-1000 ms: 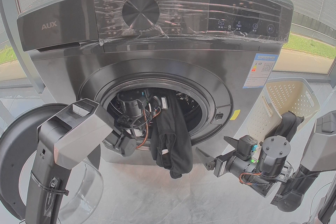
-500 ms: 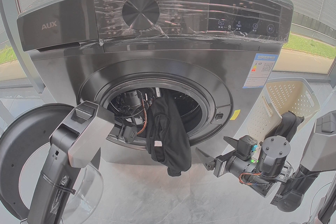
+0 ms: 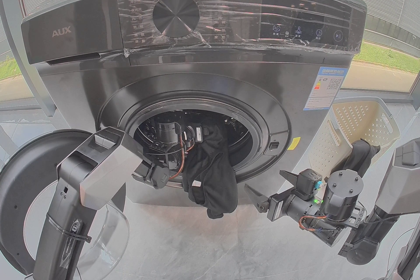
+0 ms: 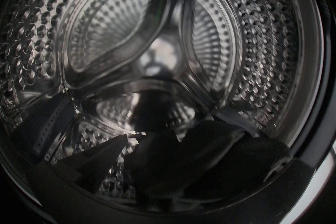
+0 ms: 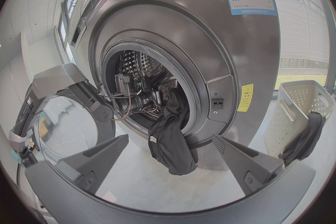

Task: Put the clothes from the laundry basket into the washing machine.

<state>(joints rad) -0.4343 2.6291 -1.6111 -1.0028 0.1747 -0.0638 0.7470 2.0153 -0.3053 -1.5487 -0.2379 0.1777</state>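
One black cloth (image 3: 210, 171) hung half out of the washing machine (image 3: 262, 88) across the wide-open left gripper (image 4: 169, 139), another cloth (image 3: 358, 156) waited on the laundry basket (image 3: 372, 119), and the right gripper (image 5: 169, 139) was wide and empty.

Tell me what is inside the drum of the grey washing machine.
The left gripper and the upper part of a black garment; its rest hangs out over the rim. The garment hides whatever lies beneath it.
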